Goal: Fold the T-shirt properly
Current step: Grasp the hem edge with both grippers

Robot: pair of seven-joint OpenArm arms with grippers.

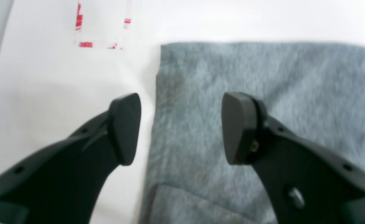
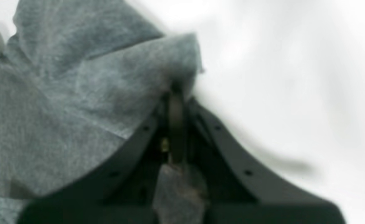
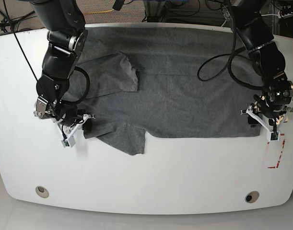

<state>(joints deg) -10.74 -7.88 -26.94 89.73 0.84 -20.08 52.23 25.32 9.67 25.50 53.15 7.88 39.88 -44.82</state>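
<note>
The white tabletop (image 3: 184,177) carries the heather-grey knit T-shirt (image 3: 184,105) across its middle and far edge. My black right end effector (image 2: 179,102) is closed on its bunched fabric; my black left end effector (image 1: 182,129) stands open above a corner. I should pinch that corner squarely, then lift both together, keeping tension even.

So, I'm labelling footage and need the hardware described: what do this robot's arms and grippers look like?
Both arms, left and right, are black and segmented, with black cables looping beside them. The left gripper has dark, blocky fingers with rounded tips; the right gripper looks dark too, but blurred.
</note>
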